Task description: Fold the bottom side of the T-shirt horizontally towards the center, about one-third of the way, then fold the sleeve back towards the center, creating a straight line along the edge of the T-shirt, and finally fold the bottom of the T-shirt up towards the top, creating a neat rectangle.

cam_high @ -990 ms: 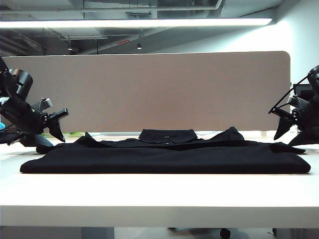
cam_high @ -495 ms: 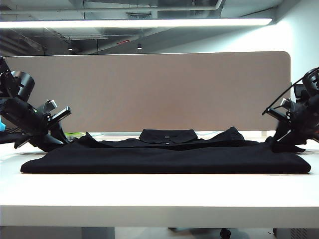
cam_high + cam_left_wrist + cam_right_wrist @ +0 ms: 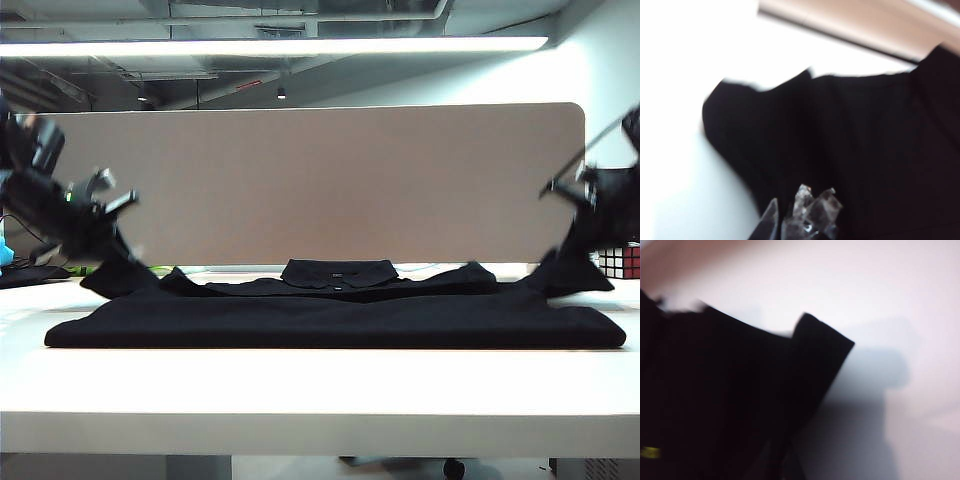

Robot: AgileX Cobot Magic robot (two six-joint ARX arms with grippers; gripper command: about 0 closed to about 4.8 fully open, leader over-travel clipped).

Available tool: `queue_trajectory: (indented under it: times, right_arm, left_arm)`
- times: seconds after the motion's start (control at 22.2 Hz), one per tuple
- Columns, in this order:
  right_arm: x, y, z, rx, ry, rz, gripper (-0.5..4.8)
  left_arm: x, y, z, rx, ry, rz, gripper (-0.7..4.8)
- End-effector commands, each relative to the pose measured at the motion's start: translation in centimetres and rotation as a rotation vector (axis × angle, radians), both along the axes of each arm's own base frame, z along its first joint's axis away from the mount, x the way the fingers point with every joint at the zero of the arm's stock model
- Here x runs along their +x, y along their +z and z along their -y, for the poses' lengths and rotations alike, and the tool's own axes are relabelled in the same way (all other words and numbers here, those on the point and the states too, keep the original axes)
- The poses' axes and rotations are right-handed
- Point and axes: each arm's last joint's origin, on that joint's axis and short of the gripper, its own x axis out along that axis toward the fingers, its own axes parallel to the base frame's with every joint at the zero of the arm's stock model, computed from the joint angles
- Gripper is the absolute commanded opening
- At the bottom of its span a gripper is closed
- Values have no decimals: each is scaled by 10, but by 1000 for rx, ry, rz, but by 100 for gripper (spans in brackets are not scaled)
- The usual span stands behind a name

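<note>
- The T-shirt (image 3: 335,318) lies flat across the white table (image 3: 320,385), already folded into a long black band, its collar (image 3: 338,272) at the far side in the middle.
- The left gripper (image 3: 112,262) sits at the shirt's left end, jaws pinched together on the fabric there; a peak of black cloth rises off the table right under it.
- In the left wrist view the left gripper's clear fingertips (image 3: 810,210) are pressed close with the dark cloth directly at them, and the shirt spreads out ahead of the claw toward the beige partition (image 3: 865,25).
- The right gripper (image 3: 570,270) is at the shirt's right end, also clamped on the fabric, with a tent of cloth pulled up beneath it.
- The right wrist view is blurred; a sleeve (image 3: 820,355) hangs clear of the table just ahead of the claw, casting a shadow, and a bit of the yellow-green logo (image 3: 650,452) shows off to one side.
- A Rubik's cube (image 3: 618,262) stands just beyond the right gripper, near the table's edge.
- Both arms are smeared with motion blur.
</note>
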Motion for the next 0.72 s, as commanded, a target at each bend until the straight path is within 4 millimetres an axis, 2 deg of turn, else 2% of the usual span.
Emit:
queue_trajectory:
  times: [0.04, 0.22, 0.27, 0.31, 0.36, 0.54, 0.72]
  right_arm:
    - [-5, 38, -11, 9, 73, 105, -5]
    - [-12, 67, -40, 31, 167, 149, -5]
    - [-16, 75, -60, 41, 219, 150, -5]
    - [-16, 76, -70, 49, 245, 150, -5]
    - [-17, 77, -90, 56, 290, 139, -5]
    - [-27, 65, -167, 19, 471, 61, -5]
    - [-40, 53, -213, -83, 551, -8, -5]
  left_arm:
    - [-2, 29, 20, 35, -68, 102, -6]
    - [-8, 51, 55, 43, -164, 160, -6]
    - [-11, 55, 73, 36, -206, 162, -6]
    - [-13, 57, 86, 35, -232, 156, -6]
    - [-15, 55, 100, 37, -265, 147, -6]
    - [-34, 44, 159, 128, -446, 80, -6]
    - [-47, 33, 176, 222, -496, -27, -6]
